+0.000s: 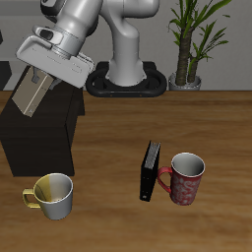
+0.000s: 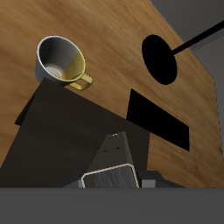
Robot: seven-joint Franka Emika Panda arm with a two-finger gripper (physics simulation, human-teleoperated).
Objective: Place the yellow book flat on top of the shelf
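Exterior view: yellow book (image 1: 31,95) in gripper (image 1: 41,81)

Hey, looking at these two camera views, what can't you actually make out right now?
- Gripper fingers: in the exterior view the yellow book partly covers one; in the wrist view the gripper's own body hides all but their tips.
- The shelf: cut off by the exterior view's edge.
- Black book cover: seen edge-on.
- Red mug: outside the wrist view.

No text, label, brand, number or sign can be read on anything here; the patterned red mug (image 1: 184,177) near the worktop's front edge shows only an illegible mottled design.
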